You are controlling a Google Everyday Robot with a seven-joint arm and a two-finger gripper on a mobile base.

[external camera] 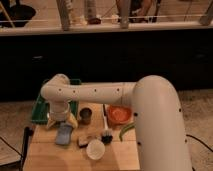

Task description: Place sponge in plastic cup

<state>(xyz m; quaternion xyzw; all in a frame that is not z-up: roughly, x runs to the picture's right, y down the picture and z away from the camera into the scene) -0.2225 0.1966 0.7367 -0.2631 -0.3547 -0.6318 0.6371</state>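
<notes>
cup (pixel 95 149) sits nearest the camera on the tabletop (pixel 50 159), upright, open rim up, nothing visible inside. just behind it a small dark lump (pixel 85 141) and a dark round thing (pixel 107 136), can't identify either. sponge (pixel 64 133), bluish slab, lies to the cup's left and a bit farther back, long axis running roughly near-to-far. gripper (pixel 63 122) hangs straight over the sponge's far end, pointing down, pale fingers (pixel 73 121) splayed to either side of it; can't tell if it has hold of the sponge or how wide it is. so the key relation: cup lies to the right of and nearer than the gripper, close by, with the dark lump between. likely a short carry right and toward the camera once the sponge is gripped. farther back: dark cup (pixel 86 116), orange bowl (pixel 120 114), green tray (pixel 41 107).
</notes>
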